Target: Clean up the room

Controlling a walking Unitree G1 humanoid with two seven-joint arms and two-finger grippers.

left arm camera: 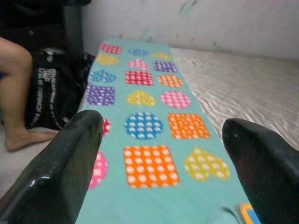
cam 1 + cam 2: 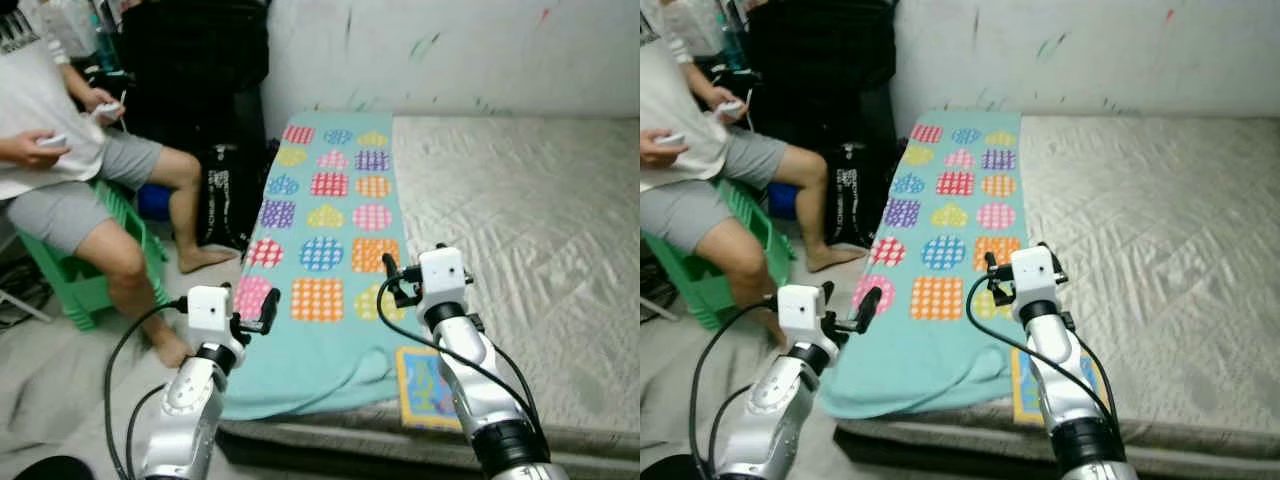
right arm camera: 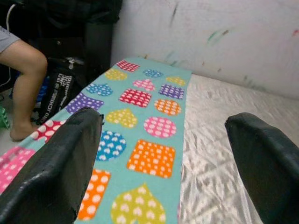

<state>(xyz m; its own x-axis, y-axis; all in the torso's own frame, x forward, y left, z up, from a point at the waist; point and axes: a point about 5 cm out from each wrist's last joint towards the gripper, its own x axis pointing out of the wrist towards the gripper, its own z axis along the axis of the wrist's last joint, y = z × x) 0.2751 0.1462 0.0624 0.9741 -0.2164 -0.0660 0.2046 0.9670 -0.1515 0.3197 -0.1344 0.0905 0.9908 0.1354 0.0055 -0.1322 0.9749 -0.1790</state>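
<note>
Two grippers' jaws spread | blanket (image 2: 320, 240) on mattress (image 2: 520, 230) | none holding

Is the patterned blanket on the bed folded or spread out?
Spread out: the blanket lies flat along the mattress, its near end drooping over the edge.

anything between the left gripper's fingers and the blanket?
Nothing. In the left wrist view the open left gripper looks straight onto the teal patterned blanket with bare air between the fingers; it isn't touching yet.

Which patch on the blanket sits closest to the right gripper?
The yellow heart in the blanket's nearest row, just beside the right gripper; the orange square and pink patch lie further left.
</note>
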